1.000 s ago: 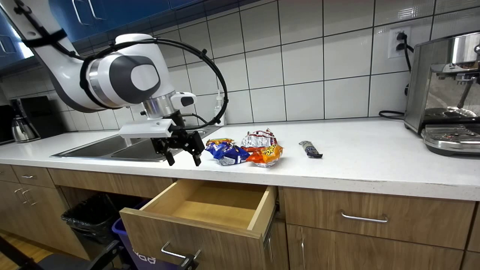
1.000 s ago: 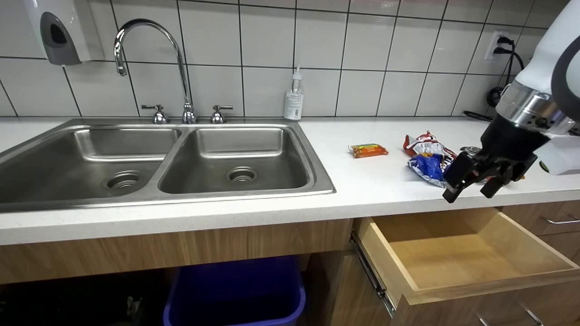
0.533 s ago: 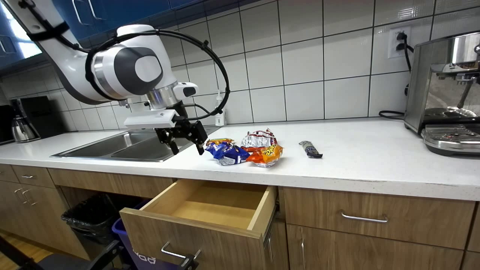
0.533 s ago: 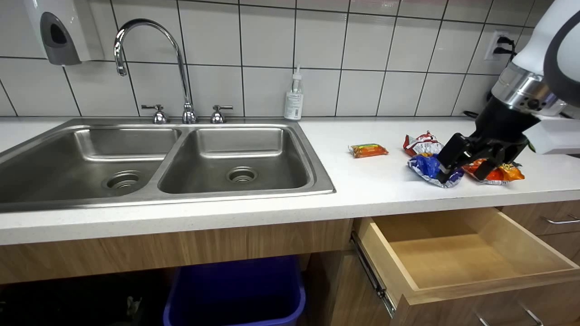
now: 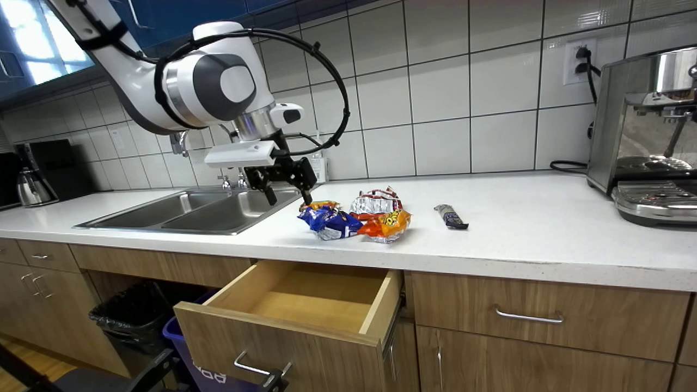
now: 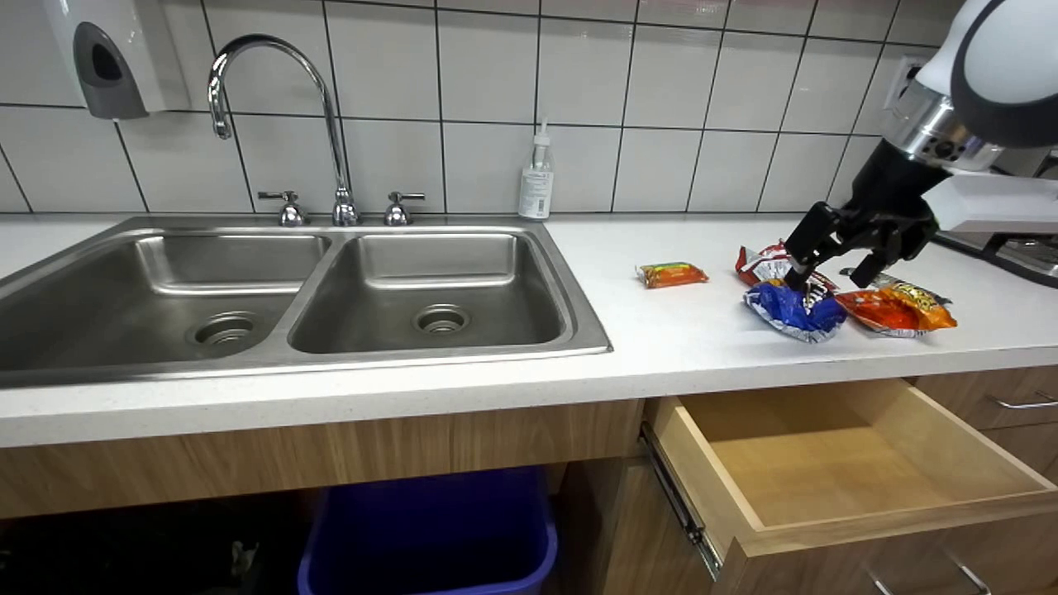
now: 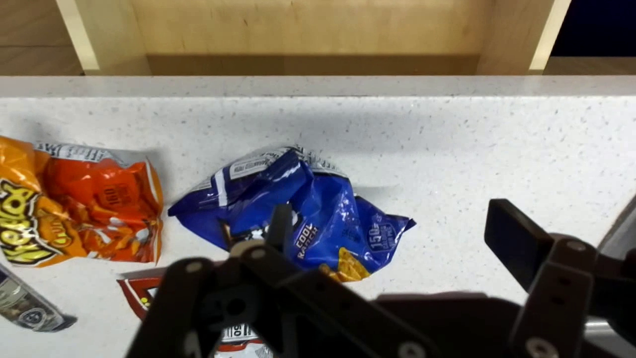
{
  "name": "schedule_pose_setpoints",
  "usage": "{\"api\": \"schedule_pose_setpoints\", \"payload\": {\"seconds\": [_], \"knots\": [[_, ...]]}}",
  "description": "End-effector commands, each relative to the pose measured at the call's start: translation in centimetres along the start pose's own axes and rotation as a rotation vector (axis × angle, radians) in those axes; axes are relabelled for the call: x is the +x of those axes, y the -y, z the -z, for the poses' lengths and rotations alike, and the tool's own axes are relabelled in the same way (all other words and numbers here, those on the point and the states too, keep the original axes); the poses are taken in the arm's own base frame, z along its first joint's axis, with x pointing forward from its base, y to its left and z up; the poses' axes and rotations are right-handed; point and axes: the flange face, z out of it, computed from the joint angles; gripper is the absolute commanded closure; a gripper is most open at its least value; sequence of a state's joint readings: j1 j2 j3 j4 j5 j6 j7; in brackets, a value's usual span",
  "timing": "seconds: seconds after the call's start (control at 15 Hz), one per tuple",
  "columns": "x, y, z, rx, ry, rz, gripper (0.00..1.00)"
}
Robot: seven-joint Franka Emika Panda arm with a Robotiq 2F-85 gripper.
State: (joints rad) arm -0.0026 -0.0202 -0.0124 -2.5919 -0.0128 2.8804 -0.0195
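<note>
- My black two-finger gripper is spread wide, holding nothing.
- The crumpled blue foil chip bag lies below it on the white countertop.
- A crinkled orange foil bag lies just beside.

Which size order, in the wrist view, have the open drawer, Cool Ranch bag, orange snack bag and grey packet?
Largest: open drawer
Middle: Cool Ranch bag and orange snack bag, too alike to rank; frame cuts the latter
Smallest: grey packet

Glare whitens a cabinet door; soft shadows lie on the bright counter.
</note>
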Motion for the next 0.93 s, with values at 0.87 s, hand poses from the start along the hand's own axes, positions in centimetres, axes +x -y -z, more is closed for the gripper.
{"api": "schedule_pose_setpoints", "payload": {"seconds": [0.87], "knots": [[11.5, -4.7, -5.5, 0.012, 0.067, -0.015, 0.0]]}}
